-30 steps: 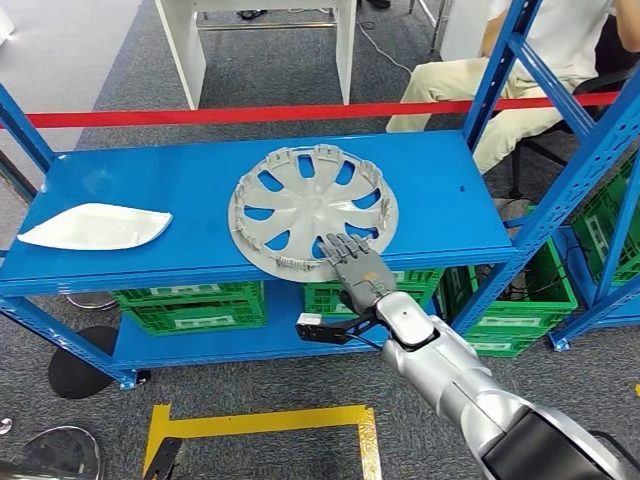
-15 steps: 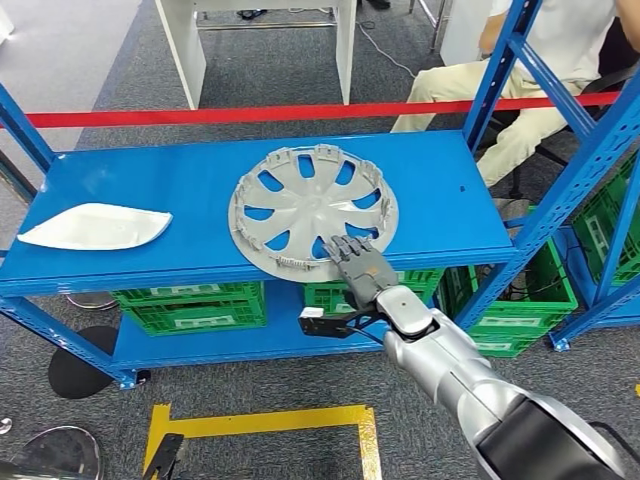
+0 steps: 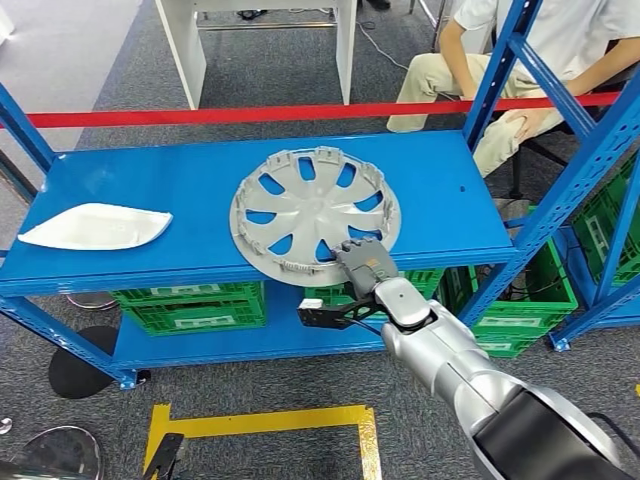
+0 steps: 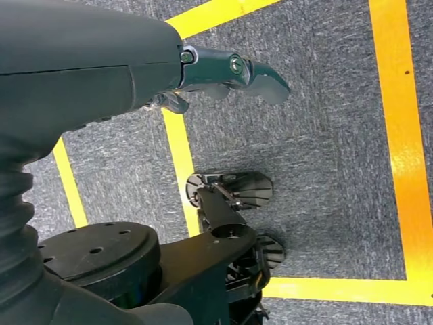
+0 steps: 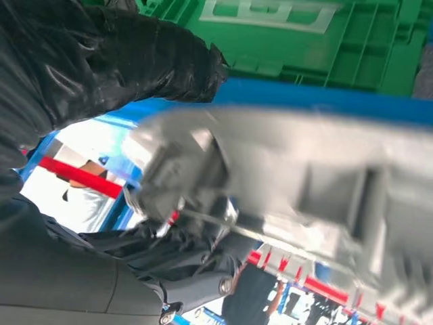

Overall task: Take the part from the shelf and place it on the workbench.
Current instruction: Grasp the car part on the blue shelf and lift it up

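Curling from flat, the right hand (image 3: 364, 264) is gripping the near rim of the round grey plastic wheel cover (image 3: 315, 213), lying at the blue metal shelf's (image 3: 189, 190) front edge, unlifted.

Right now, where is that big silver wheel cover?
In the head view the wheel cover lies flat on the blue shelf, right of the white part, with the right hand at its near rim.

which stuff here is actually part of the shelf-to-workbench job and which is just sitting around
Job:
- grey wheel cover, gripped at its near rim
- right hand, closed on that rim
- blue shelf

Lying about:
- white sheet on the shelf
- green crates below
- red tape
- seated person
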`<action>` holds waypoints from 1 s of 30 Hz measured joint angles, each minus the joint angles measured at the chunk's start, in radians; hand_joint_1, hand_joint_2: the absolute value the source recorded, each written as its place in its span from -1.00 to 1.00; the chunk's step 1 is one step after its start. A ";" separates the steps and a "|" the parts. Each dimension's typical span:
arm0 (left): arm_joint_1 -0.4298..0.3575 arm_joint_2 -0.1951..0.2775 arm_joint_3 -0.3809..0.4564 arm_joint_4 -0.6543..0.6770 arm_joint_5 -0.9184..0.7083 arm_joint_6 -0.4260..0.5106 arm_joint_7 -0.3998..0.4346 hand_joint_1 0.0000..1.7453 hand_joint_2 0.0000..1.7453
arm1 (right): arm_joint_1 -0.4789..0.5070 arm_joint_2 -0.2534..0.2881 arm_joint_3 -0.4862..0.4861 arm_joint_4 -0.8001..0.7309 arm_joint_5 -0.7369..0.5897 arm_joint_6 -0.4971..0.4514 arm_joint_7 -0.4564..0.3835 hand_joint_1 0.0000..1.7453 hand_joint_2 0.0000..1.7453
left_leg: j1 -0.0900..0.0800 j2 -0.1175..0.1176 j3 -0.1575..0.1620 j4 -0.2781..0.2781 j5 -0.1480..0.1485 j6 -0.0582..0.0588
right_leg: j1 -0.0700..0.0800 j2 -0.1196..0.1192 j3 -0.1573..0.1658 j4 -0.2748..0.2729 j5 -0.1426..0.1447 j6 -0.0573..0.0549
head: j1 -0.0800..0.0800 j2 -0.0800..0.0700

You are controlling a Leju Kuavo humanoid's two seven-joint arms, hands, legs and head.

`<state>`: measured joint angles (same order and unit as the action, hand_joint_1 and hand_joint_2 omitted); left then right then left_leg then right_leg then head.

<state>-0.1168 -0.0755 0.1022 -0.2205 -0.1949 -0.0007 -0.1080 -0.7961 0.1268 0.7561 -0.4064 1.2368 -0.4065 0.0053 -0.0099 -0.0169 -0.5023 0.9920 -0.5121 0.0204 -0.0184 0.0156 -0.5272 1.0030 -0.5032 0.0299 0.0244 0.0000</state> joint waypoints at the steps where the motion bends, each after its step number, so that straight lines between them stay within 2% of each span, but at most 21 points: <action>1: 0.000 0.000 0.000 0.000 0.000 0.000 0.000 -1.00 1.00 | -0.001 0.001 0.000 0.001 0.002 -0.008 0.002 1.00 1.00 | 0.000 0.000 0.000 0.000 0.000 0.000 | 0.000 0.000 0.000 0.000 0.000 0.000 | 0.000 0.000; 11: 0.000 0.000 0.000 0.000 0.009 0.003 -0.001 -1.00 1.00 | 0.019 0.013 0.000 0.002 0.032 -0.118 0.012 1.00 1.00 | 0.000 0.000 -0.001 0.000 0.000 0.000 | 0.000 0.000 0.000 0.000 0.000 0.000 | 0.000 0.000; 18: 0.000 0.000 0.000 0.000 0.011 0.003 -0.001 -1.00 1.00 | 0.033 0.014 0.000 0.002 0.036 -0.134 0.013 1.00 1.00 | 0.000 0.000 -0.001 0.000 0.000 0.000 | 0.000 0.000 -0.001 0.000 0.000 0.000 | 0.000 0.000; 22: 0.001 0.000 0.000 0.000 0.018 0.007 -0.006 -1.00 1.00 | 0.049 0.014 -0.006 -0.007 0.038 -0.209 0.009 1.00 1.00 | 0.000 0.000 -0.001 0.000 0.000 0.000 | 0.000 0.000 -0.001 0.000 0.000 0.000 | 0.000 0.000; 26: 0.005 0.000 0.002 0.000 0.035 0.023 -0.023 -1.00 1.00 | 0.102 0.011 -0.045 -0.098 0.011 -0.264 -0.022 1.00 1.00 | 0.000 0.000 -0.001 0.000 0.000 0.000 | 0.000 0.000 -0.001 0.000 0.000 0.000 | 0.000 0.000; 30: 0.017 0.000 0.005 0.000 0.051 0.053 -0.077 -1.00 1.00 | 0.202 -0.010 -0.104 -0.288 -0.061 -0.270 -0.092 1.00 1.00 | 0.000 0.000 -0.002 0.000 0.000 0.000 | 0.000 0.000 -0.003 0.000 0.000 0.000 | 0.000 0.000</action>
<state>-0.1001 -0.0759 0.1077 -0.2205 -0.1436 0.0519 -0.1845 -0.5942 0.1166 0.6524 -0.6946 1.1758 -0.6769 -0.0868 -0.0099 -0.0171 -0.5047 0.9920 -0.5123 0.0203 -0.0182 0.0154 -0.5299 1.0030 -0.5035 0.0296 0.0244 0.0000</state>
